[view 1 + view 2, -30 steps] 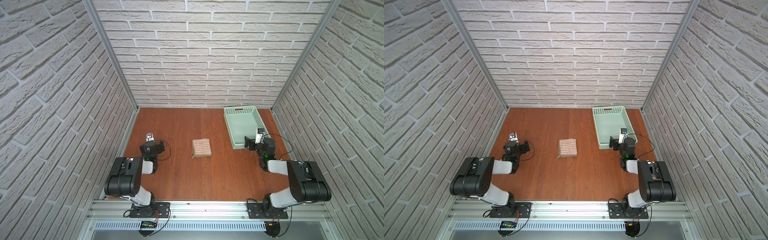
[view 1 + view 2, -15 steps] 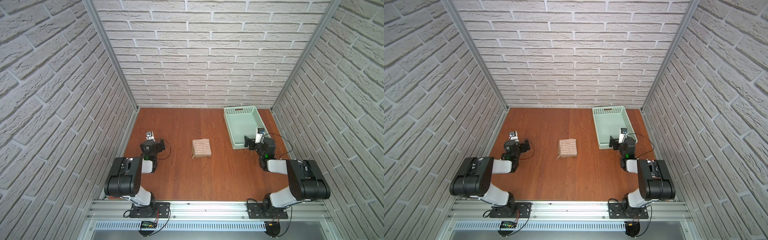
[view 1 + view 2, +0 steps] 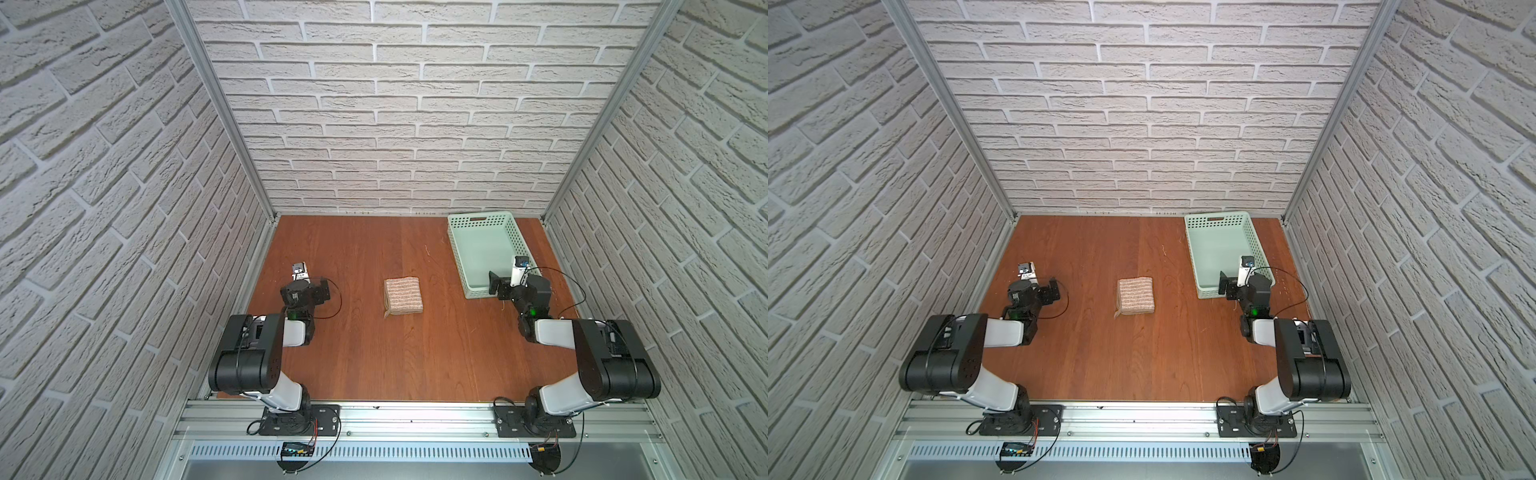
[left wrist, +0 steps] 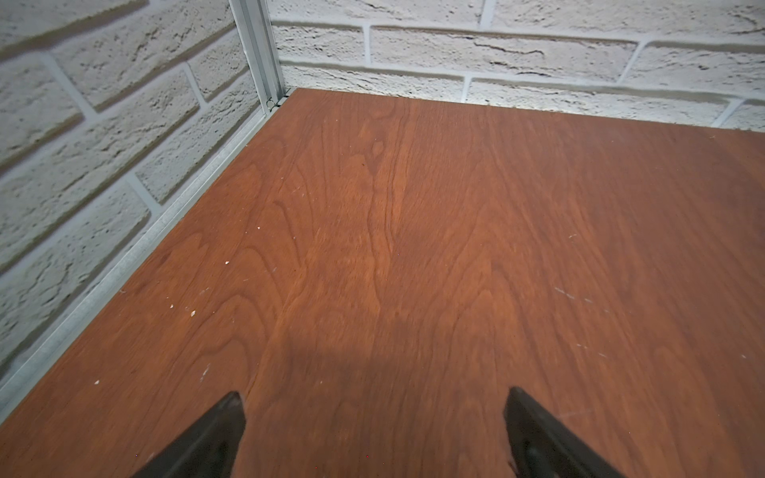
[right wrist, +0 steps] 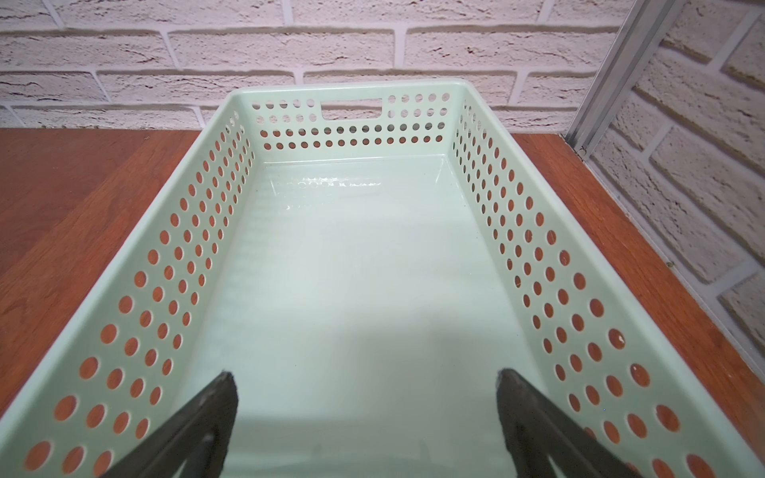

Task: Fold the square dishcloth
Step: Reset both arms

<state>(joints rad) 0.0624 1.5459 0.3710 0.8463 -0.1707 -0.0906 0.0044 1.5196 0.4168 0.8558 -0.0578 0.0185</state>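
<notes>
Folded square dishcloth [image 3: 402, 296] sat mid-frame in both top views; left gripper [image 4: 373, 391] and right gripper [image 5: 364, 371] gaped empty. Both your arms were well clear of the cloth.

Far right corner of the reddish wooden tabletop [image 3: 374, 357]: a pale green perforated basket [image 3: 478, 219], its long side running toward the back, seen in both top views. From the right wrist view, rows of round holes line the basket's walls [image 5: 174, 281], there's a handle slot [image 5: 352, 109] cut in the far end, and a glossy floor catches the light. White brick wall [image 3: 395, 124] on three sides, with aluminium corner posts [image 3: 224, 112]. Pale specks [image 4: 192, 313] dot the wood near the left edge. A slotted aluminium rail [image 3: 415, 424] runs along the front.
</notes>
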